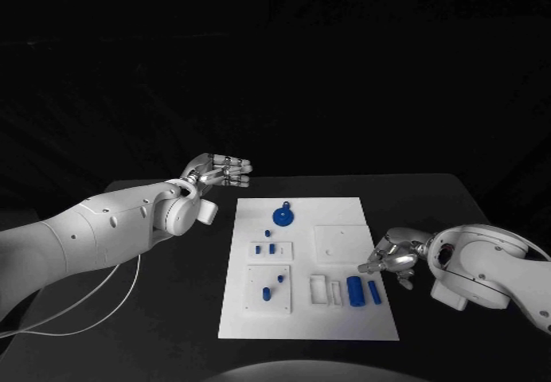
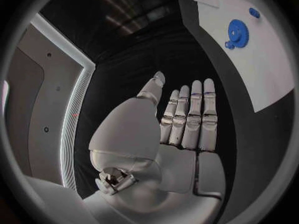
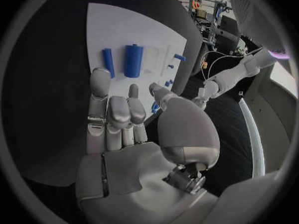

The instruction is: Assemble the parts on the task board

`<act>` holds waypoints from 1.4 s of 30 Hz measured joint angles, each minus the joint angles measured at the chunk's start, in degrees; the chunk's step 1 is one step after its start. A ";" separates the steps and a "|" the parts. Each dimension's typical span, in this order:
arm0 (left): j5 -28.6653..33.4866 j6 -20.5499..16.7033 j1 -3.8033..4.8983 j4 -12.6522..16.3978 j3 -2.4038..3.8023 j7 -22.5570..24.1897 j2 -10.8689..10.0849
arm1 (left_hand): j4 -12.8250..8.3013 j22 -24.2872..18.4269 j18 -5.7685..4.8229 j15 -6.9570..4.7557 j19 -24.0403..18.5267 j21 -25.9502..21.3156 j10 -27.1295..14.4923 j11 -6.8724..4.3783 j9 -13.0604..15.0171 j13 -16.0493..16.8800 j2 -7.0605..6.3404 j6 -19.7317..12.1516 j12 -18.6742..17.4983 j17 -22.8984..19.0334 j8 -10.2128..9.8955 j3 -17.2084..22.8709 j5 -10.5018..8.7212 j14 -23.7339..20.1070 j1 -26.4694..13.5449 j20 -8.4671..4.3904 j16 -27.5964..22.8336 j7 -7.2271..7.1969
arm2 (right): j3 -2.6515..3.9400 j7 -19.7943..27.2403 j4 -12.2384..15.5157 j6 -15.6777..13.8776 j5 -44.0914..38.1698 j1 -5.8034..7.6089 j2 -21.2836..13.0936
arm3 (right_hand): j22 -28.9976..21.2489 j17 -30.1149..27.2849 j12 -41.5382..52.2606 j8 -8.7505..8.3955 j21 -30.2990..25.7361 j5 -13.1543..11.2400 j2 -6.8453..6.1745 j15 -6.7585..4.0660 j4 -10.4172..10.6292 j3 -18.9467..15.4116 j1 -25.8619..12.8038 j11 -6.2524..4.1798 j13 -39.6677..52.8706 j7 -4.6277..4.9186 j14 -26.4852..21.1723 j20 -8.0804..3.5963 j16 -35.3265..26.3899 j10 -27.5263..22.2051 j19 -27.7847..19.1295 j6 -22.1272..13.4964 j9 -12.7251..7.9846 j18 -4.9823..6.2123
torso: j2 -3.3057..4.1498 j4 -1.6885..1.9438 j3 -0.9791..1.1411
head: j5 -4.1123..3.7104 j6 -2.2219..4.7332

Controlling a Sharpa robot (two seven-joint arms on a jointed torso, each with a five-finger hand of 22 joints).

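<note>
Nearest the head camera, the near edge of the white task board (image 1: 308,330) lay on the black tabletop (image 1: 172,318), and the account runs outward from the fingers. Fingers (image 3: 99,99) of the right hand (image 1: 390,259) were partly curled yet apart, with nothing between them; the hand hovered at the board's right edge, just beside the two upright-lying blue cylinders, the wider one (image 1: 356,290) and the slimmer one (image 1: 373,290), which lay side by side near the board's near right corner. In the right wrist view the same pair appeared beyond the fingertips, wide cylinder (image 3: 132,60) next to slim cylinder (image 3: 108,62). Fingers (image 2: 194,114) of the left hand (image 1: 218,171) were held straight and close together, the thumb set slightly apart, and they held nothing; this hand was raised off the tabletop, close to the board's far left corner. On the board, a blue gear (image 1: 283,215) lay near the far end, also visible in the left wrist view (image 2: 237,32). Small blue pegs (image 1: 269,249) stood in a white block at the board's left-middle, and further small blue pieces (image 1: 273,286) sat on a second white block nearer the camera. A plain white square plate (image 1: 341,242) occupied the board's right-middle.
</note>
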 measured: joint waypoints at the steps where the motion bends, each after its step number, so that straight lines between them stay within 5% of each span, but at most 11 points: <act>1: 0.00 0.00 0.00 0.34 -0.01 0.02 -0.24 | 0.05 -0.09 0.00 0.00 0.00 0.00 0.00 0.00 0.00 0.00 0.12 0.00 0.00 0.02 0.00 -0.52 -0.14 0.00 -0.12 0.00 0.00 0.00 | 0.00 -1.02 0.06 0.98 0.40 0.00 -0.19 | 0.19 0.15 0.00 0.00 0.31 -0.15 -0.23 0.13 0.20 -0.10 -0.29 0.05 0.14 0.00 0.14 0.00 0.00 0.05 0.00 0.00 -0.26 0.00 | -0.03 -0.03 -0.01 | -0.01 -0.10; 10: -0.02 -0.01 -0.02 1.72 -0.03 0.03 -0.75 | 1.12 -0.61 0.00 0.00 0.21 0.00 0.00 0.00 0.00 0.00 0.17 0.00 0.00 0.07 0.00 -5.04 -0.55 0.00 -0.17 0.21 0.00 0.00 | -0.18 -5.59 1.46 5.14 2.24 0.02 -0.49 | 1.23 0.97 -0.32 0.00 1.48 -3.94 -1.07 0.21 2.88 0.50 -1.58 -0.01 0.47 0.00 0.21 0.01 0.00 0.41 0.00 0.39 -0.51 0.00 | -0.07 -0.08 -0.10 | -0.30 -0.61; 22: -0.02 0.01 -0.02 2.71 -0.05 0.00 -0.48 | 2.72 -0.85 0.00 0.00 0.21 0.00 0.00 0.00 0.00 0.00 0.57 -0.42 0.00 0.06 0.00 -6.95 -1.40 0.00 -1.97 0.21 0.00 -0.01 | -1.79 -7.13 2.12 5.64 1.85 0.03 0.36 | 1.82 1.70 -0.55 0.00 1.48 -5.48 -3.39 0.42 5.11 2.80 -3.10 0.20 1.27 0.82 0.42 0.01 0.00 0.61 -0.01 -0.44 -1.45 0.00 | -0.01 0.05 -0.21 | -0.51 -0.97; 27: 0.02 0.05 -0.02 2.91 -0.06 -0.05 -0.42 | 5.71 -0.96 0.00 0.00 0.20 0.00 -0.42 0.42 0.00 0.00 -0.49 -1.55 0.00 0.06 0.00 -7.83 -5.89 0.00 -5.58 0.21 0.00 0.30 | -3.16 -7.35 1.52 5.17 0.48 0.03 1.38 | 1.87 1.88 -0.83 0.00 1.48 -5.48 -4.14 0.42 5.33 4.29 -3.85 0.20 1.38 0.90 0.41 0.02 -0.20 0.61 -0.01 -1.16 -4.46 0.00 | -0.01 0.05 -0.20 | -0.54 -1.10; 33: 0.06 0.18 -0.02 3.18 -0.06 -0.06 -0.41 | 10.74 -1.26 0.00 0.00 0.20 0.00 -0.42 0.42 0.00 0.00 -2.62 -2.15 0.00 -0.20 0.00 -7.80 -6.16 0.00 -6.58 0.21 0.00 0.30 | -4.17 -7.47 0.36 4.30 -1.56 0.02 2.74 | 1.86 2.03 -1.16 0.00 1.48 -5.48 -4.45 0.42 5.34 4.29 -4.16 0.20 1.44 0.90 0.41 0.02 -0.51 0.61 -0.01 -1.16 -6.20 0.00 | 0.05 0.04 -0.12 | -0.40 -1.21; 42: 0.12 0.41 -0.02 3.44 -0.08 -0.10 -0.46 | 12.65 -1.28 0.00 0.22 0.20 -0.23 -1.11 0.70 0.00 0.00 -3.36 -3.48 0.00 -0.21 0.00 -7.71 -6.16 -0.22 -7.09 0.21 0.00 0.60 | -4.92 -7.56 -1.34 2.31 -3.75 0.03 5.15 | 2.14 2.22 -1.43 0.05 1.48 -5.48 -4.67 0.42 5.58 4.04 -4.38 0.20 1.66 0.89 0.41 0.02 -0.76 0.61 -0.01 -1.15 -6.98 0.00 | 0.07 0.00 -0.11 | -0.25 -1.39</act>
